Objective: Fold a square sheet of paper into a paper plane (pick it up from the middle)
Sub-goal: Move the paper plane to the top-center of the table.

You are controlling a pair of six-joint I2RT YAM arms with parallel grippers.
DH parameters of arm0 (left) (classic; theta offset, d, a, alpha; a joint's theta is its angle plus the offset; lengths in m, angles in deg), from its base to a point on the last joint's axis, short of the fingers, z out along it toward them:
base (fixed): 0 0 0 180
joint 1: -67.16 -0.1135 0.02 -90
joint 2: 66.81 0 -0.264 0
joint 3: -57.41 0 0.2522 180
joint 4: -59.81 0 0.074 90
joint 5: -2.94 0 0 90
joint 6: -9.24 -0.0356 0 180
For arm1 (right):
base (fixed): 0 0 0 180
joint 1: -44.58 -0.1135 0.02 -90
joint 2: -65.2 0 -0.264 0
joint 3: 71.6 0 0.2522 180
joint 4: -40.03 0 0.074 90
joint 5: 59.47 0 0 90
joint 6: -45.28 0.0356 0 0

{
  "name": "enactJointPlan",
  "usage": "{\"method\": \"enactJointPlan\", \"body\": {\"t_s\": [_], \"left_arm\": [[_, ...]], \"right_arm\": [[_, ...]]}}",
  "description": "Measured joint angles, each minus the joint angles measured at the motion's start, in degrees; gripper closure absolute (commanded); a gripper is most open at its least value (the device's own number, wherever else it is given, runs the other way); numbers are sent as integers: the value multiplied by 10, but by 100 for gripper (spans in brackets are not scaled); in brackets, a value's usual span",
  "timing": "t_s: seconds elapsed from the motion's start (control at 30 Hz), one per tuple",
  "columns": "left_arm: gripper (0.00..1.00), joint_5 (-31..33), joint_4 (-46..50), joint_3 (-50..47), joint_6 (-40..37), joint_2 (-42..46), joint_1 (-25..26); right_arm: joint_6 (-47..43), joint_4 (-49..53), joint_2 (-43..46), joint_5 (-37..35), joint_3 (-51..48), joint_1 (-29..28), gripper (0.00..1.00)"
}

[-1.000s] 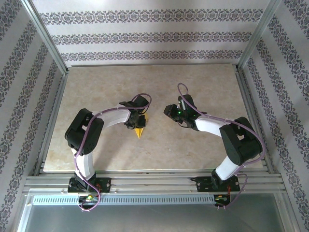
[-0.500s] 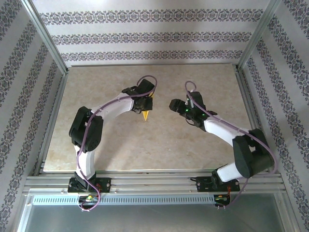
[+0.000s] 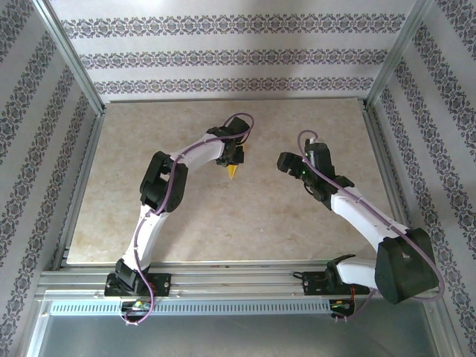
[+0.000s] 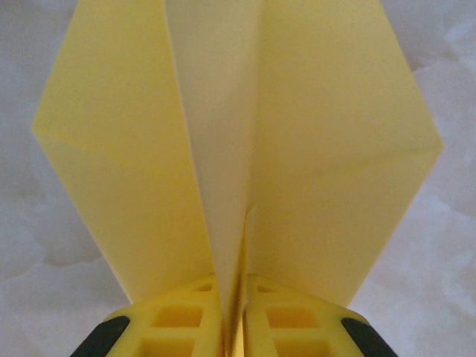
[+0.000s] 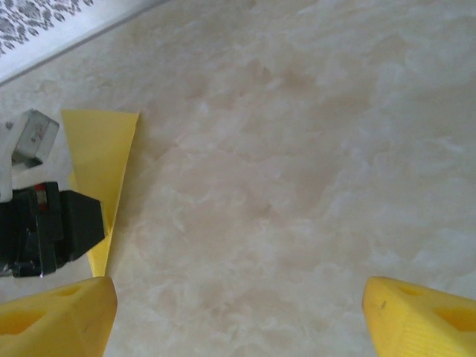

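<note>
The square sheet of paper now has the form of a yellow paper plane (image 3: 234, 170), a narrow dart pointing toward the near side. My left gripper (image 3: 231, 158) is shut on it at mid-table, toward the back. In the left wrist view the plane (image 4: 238, 134) spreads two wings from a centre crease that is pinched in my left gripper (image 4: 238, 316). My right gripper (image 3: 284, 161) hovers to the right of the plane, apart from it. In the right wrist view the right gripper (image 5: 238, 316) stands open over bare table, and the plane (image 5: 100, 156) lies at the left edge.
The beige marbled table (image 3: 131, 162) is boxed in by patterned walls and aluminium posts (image 3: 71, 63). A metal rail (image 3: 238, 279) runs along the near edge, where both arm bases are bolted.
My left arm has stretched toward the back of the table, carrying the plane with it. My right arm has moved back and to the right, and its jaws have opened wide.
</note>
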Motion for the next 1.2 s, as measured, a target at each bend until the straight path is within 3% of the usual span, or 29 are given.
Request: {"method": "enactJointPlan", "body": {"t_s": [0.1,0.43,0.7,0.93,1.07,1.2], "left_arm": [[78,0,11,10,0,-7,0],[75,4,24,13,17,-10,0],[42,3,33,10,35,13,0],[34,6,30,-45,35,172,-1],[18,31,0,-141,30,293,-13],[0,98,-70,-319,18,425,-62]], "right_arm": [[0,3,2,0,-9,0,14],[3,3,1,0,-17,0,14],[0,13,1,-3,-2,0,5],[-29,23,23,-24,41,12,2],[-69,23,51,-58,48,22,2],[-121,-10,61,-119,37,40,2]]}}
